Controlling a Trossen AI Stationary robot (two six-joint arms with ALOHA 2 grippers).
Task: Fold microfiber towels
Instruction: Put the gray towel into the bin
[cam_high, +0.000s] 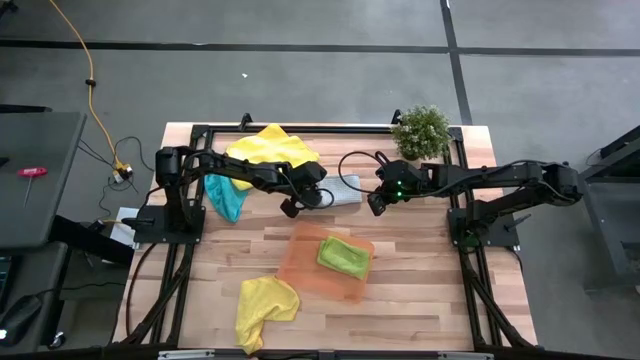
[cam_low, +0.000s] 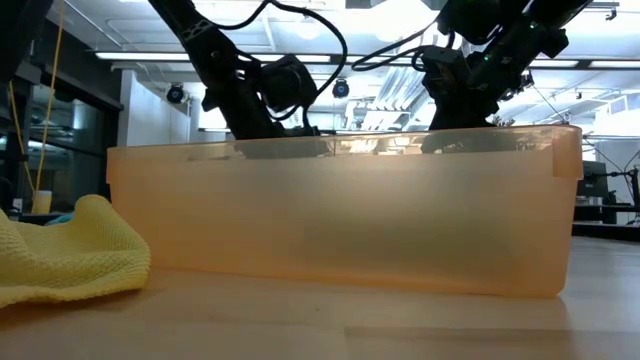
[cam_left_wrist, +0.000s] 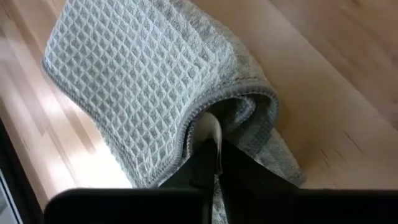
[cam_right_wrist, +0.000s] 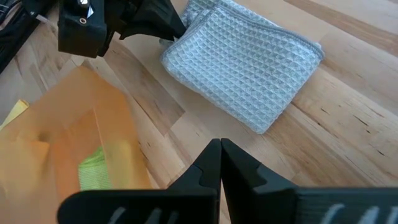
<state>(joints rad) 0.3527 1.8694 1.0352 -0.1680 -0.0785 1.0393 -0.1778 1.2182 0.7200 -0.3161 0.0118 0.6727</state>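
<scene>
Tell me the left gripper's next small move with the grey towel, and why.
Probably lift the pinched edge a little. The left gripper is shut on the folded grey towel, which lies flat on the table. The right gripper is shut and clear of it. The tray holds only the green towel.

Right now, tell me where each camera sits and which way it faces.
High: overhead, straight down; both arms, orange tray.
Low: table height, level; tray wall, yellow towel, arms above.
Left wrist: left end effector shut on grey towel.
Right wrist: shut right end effector above table.
Both wrist views share the grey towel.
</scene>
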